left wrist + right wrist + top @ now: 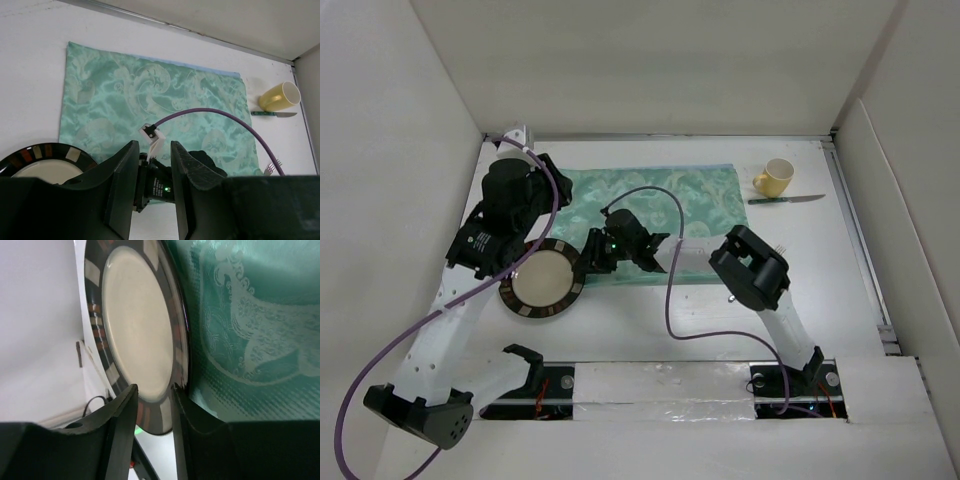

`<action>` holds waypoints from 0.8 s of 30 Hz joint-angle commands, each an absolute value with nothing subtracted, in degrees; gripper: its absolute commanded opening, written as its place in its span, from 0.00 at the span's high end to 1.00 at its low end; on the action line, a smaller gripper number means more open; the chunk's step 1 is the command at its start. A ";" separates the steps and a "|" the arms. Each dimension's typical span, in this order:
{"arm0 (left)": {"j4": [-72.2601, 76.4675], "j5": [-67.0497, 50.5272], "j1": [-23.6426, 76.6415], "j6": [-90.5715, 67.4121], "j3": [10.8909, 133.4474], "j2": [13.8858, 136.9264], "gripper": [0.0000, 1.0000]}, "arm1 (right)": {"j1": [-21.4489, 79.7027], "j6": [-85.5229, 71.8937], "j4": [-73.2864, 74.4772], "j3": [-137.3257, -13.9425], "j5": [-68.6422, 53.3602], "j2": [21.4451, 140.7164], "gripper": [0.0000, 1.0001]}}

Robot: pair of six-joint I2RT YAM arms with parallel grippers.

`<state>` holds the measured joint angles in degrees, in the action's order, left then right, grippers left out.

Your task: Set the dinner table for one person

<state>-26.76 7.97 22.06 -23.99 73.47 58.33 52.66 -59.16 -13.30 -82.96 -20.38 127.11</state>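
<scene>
The right gripper [155, 387] has its fingers drawn narrow and closed on the right rim of the round cream plate with a dark striped border [135, 330]; that plate sits at the near left corner of the green patterned cloth placemat [670, 195]. The left gripper [155, 150] hangs above the placemat's far left corner, jaws slightly apart and holding nothing. Under it all lies the dinner table [650, 320], a plain white matte top walled by white panels. At its far right stands a yellow mug [775, 177]; a green-handled knife [787, 200] lies just beside it, on the near side.
</scene>
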 commanded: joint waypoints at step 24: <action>-22.94 6.77 22.24 -22.94 69.70 57.66 0.71 | 52.21 -54.04 -11.76 -90.80 -25.66 132.89 0.65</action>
